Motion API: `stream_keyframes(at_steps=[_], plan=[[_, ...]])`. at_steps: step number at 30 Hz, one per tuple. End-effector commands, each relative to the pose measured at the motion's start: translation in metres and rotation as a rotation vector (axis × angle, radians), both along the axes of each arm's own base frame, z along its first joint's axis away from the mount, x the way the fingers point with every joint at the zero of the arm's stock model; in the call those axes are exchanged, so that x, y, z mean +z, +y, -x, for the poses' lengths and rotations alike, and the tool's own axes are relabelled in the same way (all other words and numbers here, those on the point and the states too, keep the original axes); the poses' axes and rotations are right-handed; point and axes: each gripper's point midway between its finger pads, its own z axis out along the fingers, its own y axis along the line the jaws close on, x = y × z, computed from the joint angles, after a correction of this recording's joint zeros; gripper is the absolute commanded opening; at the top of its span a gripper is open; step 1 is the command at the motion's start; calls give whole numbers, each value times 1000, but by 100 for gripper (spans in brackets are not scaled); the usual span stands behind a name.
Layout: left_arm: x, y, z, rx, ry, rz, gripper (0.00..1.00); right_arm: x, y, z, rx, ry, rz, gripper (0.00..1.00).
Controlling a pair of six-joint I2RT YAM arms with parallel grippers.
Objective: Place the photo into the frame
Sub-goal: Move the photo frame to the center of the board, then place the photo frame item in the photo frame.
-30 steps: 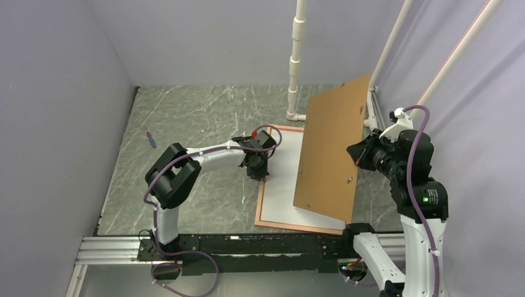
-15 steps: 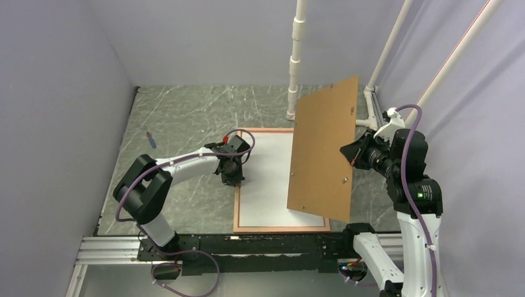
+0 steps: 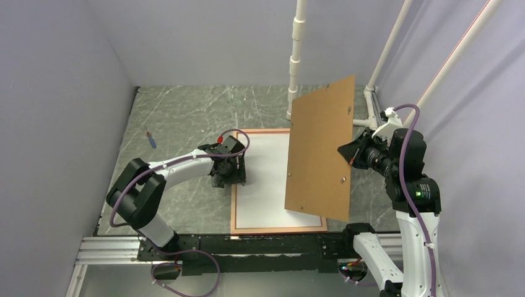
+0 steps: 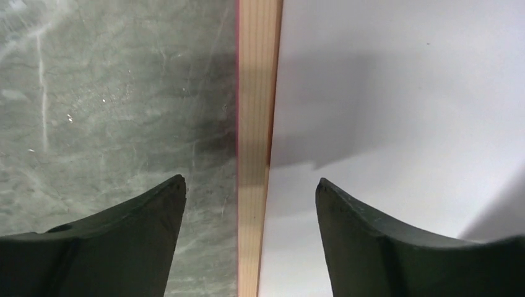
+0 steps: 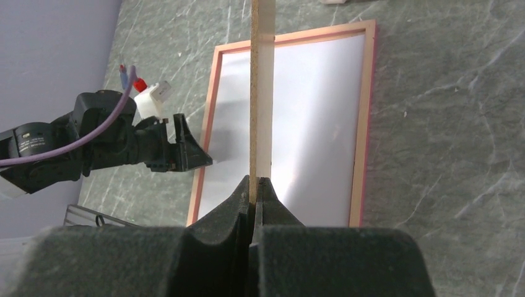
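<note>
The frame (image 3: 278, 230), thin with reddish-pink edges, lies flat on the marble table. Inside it lies the photo (image 3: 266, 179), white side up, its picture side hidden. My left gripper (image 3: 228, 179) stands open at the frame's left edge. In the left wrist view that edge (image 4: 254, 154) runs between the two fingers (image 4: 142, 235) without touching either, with the white sheet (image 4: 402, 93) to its right. My right gripper (image 5: 252, 182) is shut on the edge of the brown backing board (image 5: 254, 93). It holds the board (image 3: 319, 148) upright over the frame's right part.
A small blue and red pen (image 3: 150, 139) lies at the table's far left. A white pipe (image 3: 296, 62) stands behind the frame, and more pipes run along the right wall. Grey walls close in on both sides.
The frame with the white sheet has slid left across the table together with my left gripper, which has then opened off its edge. The right gripper and board shifted slightly left.
</note>
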Motion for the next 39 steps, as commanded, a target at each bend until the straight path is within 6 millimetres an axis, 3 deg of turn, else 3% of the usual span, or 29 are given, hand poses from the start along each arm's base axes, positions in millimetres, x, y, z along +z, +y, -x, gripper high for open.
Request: stream_keyframes(at_steps=[1,10,17,27,39], plan=[[24,3,-13,15,-94,24,82,38,7,-6,32,-156,-36,0],[41,14,-14,74,-155,237,85,44,21,-2,105,-168,-88,0],[39,26,-12,101,-156,370,76,42,41,0,203,-157,-184,0],[48,41,-12,99,-200,326,69,1,68,-7,271,-23,-458,0],[41,39,-11,82,-192,333,61,-57,74,-22,277,179,-483,0]])
